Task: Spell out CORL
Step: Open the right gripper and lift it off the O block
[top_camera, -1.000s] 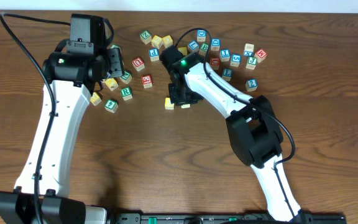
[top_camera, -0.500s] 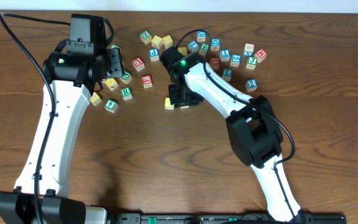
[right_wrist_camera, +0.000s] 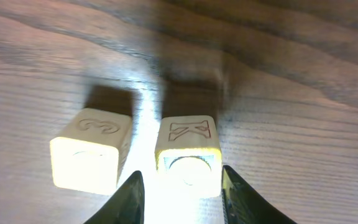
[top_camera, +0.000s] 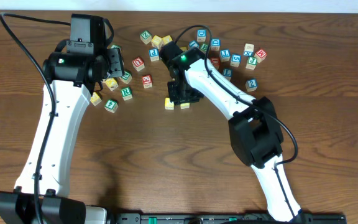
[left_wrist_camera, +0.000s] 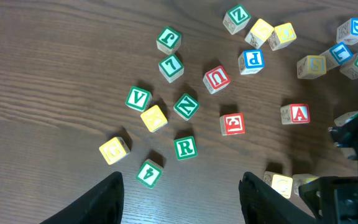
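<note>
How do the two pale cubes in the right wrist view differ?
The right cube sits between the fingers of the right gripper; the left cube lies outside them. The right cube's side shows an engraved K; the left cube's, a curved mark like a 3. Both are pale wood, standing side by side.

Red A cube (left_wrist_camera: 299, 113), green V cube (left_wrist_camera: 138, 98) on wood tbl (left_wrist_camera: 48, 56)

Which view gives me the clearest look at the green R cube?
Left wrist: the green R cube sits unobstructed, with its letter easy to read. Overhead shows it too, only smaller. Right wrist does not show it.
</note>
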Tool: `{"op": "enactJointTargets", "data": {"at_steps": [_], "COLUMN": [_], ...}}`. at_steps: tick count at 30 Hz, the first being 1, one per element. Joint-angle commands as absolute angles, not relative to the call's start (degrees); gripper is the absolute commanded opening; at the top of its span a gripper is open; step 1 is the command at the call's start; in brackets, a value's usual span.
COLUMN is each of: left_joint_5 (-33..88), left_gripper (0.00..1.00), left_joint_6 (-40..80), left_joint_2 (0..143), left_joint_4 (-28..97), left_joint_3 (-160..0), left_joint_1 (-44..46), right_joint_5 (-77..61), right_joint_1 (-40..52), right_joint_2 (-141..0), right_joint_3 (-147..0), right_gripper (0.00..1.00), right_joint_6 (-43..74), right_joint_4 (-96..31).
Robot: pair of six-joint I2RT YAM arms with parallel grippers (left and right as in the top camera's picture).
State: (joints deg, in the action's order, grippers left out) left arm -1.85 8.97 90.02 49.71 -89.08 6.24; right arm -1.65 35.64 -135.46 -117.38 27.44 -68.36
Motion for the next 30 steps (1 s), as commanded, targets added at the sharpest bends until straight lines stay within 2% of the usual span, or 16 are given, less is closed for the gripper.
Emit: {"op": "enactJointTargets", "data": {"at_steps": [1, 9, 12, 30], "left_joint_5": [-2.0, -2.0, -2.0, -2.0], "left_gripper": [0.59, 0.59, 0.59, 0.59], "left_joint_6": [9.1, 9.1, 9.1, 9.1], "left_joint_2": [90.6, 90.6, 90.6, 90.6], "left_joint_4": [49.9, 49.9, 49.9, 49.9], "left_joint_3": [-89.4, -89.4, -89.4, -89.4], "left_joint_1": [6.0, 6.0, 6.0, 6.0], "right_joint_5": [-1.7, -1.6, 0.2, 0.7], "right_joint_1": [35.1, 32.3, 31.7, 32.0], "right_joint_2": [-131.3, -130.4, -130.4, -130.4], "right_joint_3": [-118.9, -118.9, -118.1, -105.2], "right_gripper": [0.35, 0.35, 0.31, 0.29], "right_joint_6": [26.0, 25.5, 25.2, 25.2], "right_joint_4": [-69.3, -72.1, -71.9, -60.4]}}
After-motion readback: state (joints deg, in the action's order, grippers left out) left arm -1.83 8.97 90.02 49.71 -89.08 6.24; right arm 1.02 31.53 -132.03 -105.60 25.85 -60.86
